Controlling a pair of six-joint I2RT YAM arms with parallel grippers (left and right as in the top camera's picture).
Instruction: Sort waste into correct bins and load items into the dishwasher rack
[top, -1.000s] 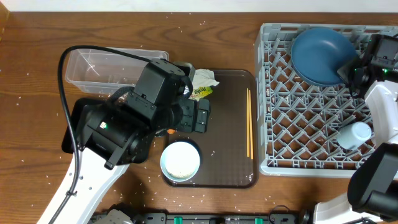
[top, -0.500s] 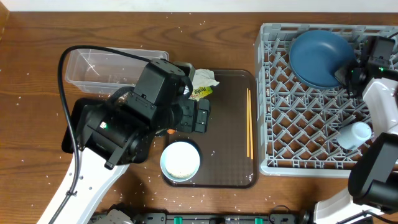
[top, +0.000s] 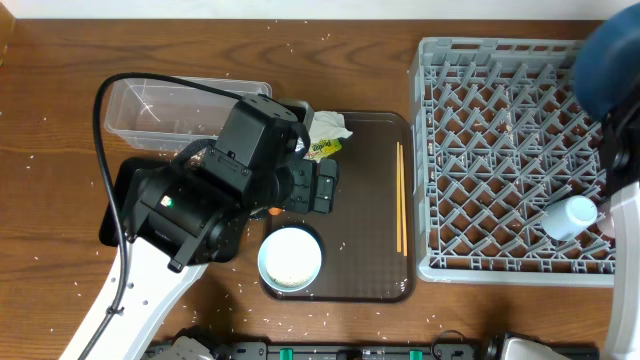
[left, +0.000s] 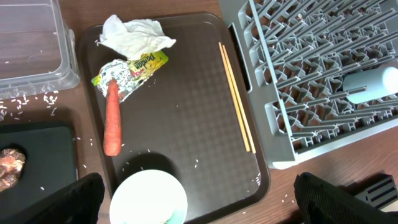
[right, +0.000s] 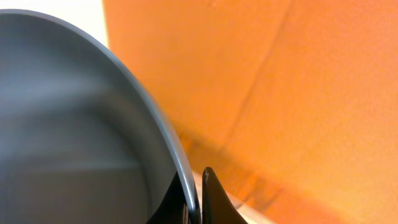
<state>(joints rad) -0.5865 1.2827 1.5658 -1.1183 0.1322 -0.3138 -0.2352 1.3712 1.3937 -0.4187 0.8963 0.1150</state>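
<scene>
Right gripper (right: 194, 200) is closed on the rim of the blue plate (top: 610, 60), with the rim edge pinched between the two fingertips in the wrist view. The plate body fills the left of that view and an orange surface fills the rest. From overhead the plate hangs high and blurred over the far right corner of the dishwasher rack (top: 500, 150), so the rack lies below the held plate and mostly to its left. Judgement: the next move is a descent with the plate on edge between rows of pegs; whether its plane lines up with the rows cannot be told. Room: nearly all the lattice is bare. The occupants seen are a cup (top: 568, 215) lying on its side in the right part and a pinkish item just right of it, nearer the robot than the plate, and they should be avoided. Left gripper (left: 199, 202) is spread wide and empty above the brown serving tray (left: 186, 112). There the carrot piece (left: 112, 121) lies with its long axis pointing toward the jaws, and the chopsticks (left: 236, 96) run roughly parallel to it along the rack-side edge
</scene>
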